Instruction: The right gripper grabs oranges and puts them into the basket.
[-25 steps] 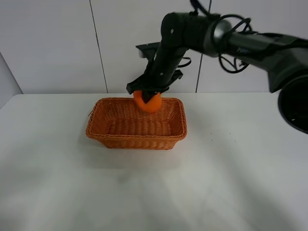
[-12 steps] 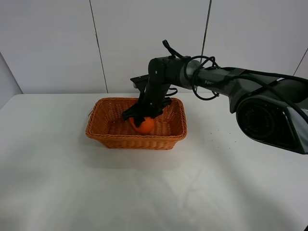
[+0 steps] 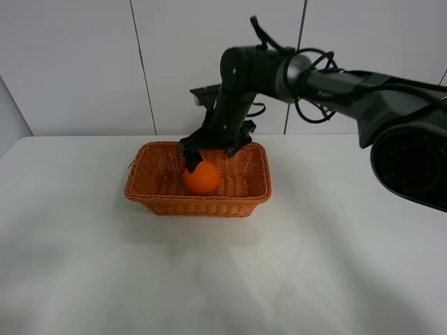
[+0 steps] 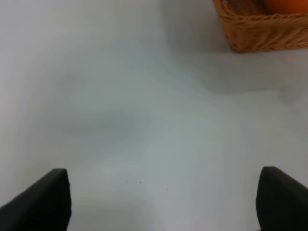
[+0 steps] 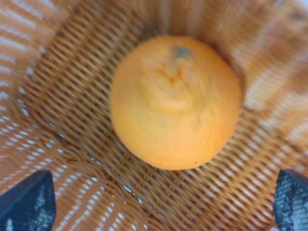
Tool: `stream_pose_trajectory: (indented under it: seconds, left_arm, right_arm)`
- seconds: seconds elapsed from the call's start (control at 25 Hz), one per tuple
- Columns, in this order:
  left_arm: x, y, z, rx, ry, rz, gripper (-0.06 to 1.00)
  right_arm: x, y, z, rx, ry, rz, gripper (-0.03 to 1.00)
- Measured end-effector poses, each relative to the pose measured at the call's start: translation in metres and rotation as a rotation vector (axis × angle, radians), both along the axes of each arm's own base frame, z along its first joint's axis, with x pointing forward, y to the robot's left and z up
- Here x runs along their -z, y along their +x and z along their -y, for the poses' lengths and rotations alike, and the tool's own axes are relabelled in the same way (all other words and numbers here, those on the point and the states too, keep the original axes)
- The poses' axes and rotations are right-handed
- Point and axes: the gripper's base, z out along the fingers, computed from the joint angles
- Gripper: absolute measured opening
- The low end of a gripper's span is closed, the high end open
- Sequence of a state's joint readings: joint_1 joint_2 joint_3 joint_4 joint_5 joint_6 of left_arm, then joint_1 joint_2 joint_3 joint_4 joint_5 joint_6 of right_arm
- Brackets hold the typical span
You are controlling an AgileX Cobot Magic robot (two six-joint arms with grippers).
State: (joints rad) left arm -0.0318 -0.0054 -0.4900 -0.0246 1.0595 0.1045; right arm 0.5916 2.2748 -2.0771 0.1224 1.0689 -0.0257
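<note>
Right gripper (image 3: 207, 155) hangs just above the basket (image 3: 160, 199), fingers spread wide and holding nothing. You can see the orange (image 5: 175, 101) lying free on the woven floor, about mid-basket: round, bright, with a bumped neck and dark stem spot facing up.

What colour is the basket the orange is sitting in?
The basket is orange-brown, with a woven criss-cross pattern. The right wrist view shows the weave best.

Light: bright, diffuse, probably overhead | shadows: soft, faint on table (image 3: 209, 279) | right wrist view: orange (image 5: 175, 101) blurred
</note>
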Motion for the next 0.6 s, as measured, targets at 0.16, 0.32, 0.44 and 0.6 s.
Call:
stream_pose_trajectory:
  seconds: [0.16,0.32,0.44,0.6]
  left_arm:
    - [0.0,0.0,0.0,0.0,0.0,0.0,0.88]
    - [0.0,0.0,0.0,0.0,0.0,0.0,0.88]
    - [0.0,0.0,0.0,0.0,0.0,0.0,0.88]
    - [0.0,0.0,0.0,0.0,0.0,0.0,0.88]
  right_arm:
    - [-0.059,-0.006,0.011,-0.008,-0.008,0.108,0.69]
    - [-0.086,0.002,0.035,0.045,-0.014,0.153,0.69]
    - [-0.085,0.019,0.067,0.12,-0.028,0.141,0.69]
    - [-0.084,0.044,0.127,0.256,-0.046,0.128,0.69]
